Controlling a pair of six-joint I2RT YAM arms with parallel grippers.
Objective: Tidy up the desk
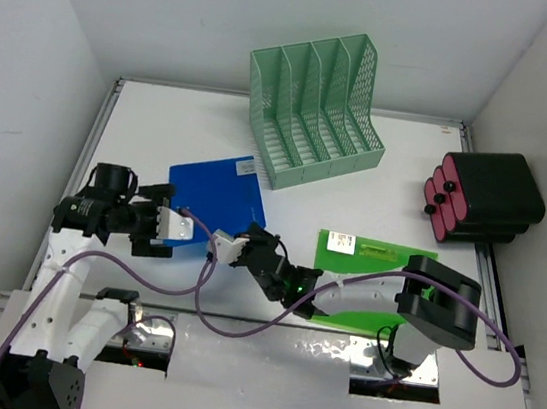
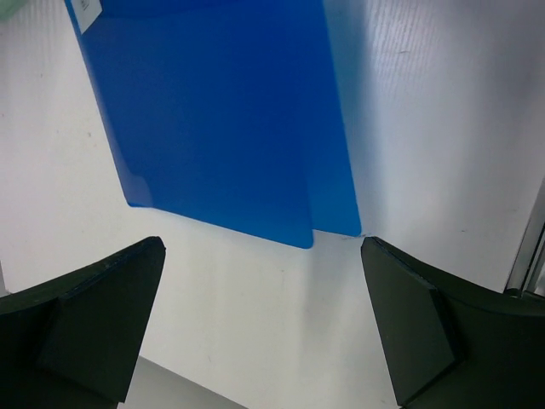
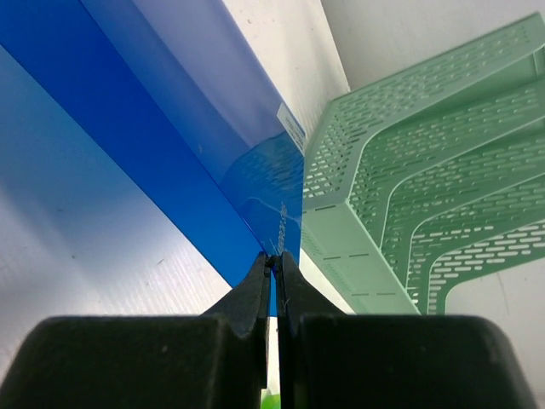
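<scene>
Worktop (image 1: 408, 182): white, spans the top view, items loose on it.
Left jaws: wide, empty, just short of blue folder (image 1: 217, 192).
Right jaws: pinched shut on that folder's edge.
File rack (image 1: 316, 109): slots look empty.
Green folder (image 1: 368, 252): flat, unfiled.
Progress: early, I judge.

Green folder (image 1: 392, 261) partly hidden under right arm (image 1: 363, 289); blue folder (image 2: 221, 111) cut off at left-wrist view's top.

My large white metal-railed desk (image 1: 395, 200) bears a mint-green slotted file rack (image 1: 316, 109) at the back, a blue plastic folder (image 1: 216, 195) and a flat green folder (image 1: 373, 253) nearer me.
</scene>
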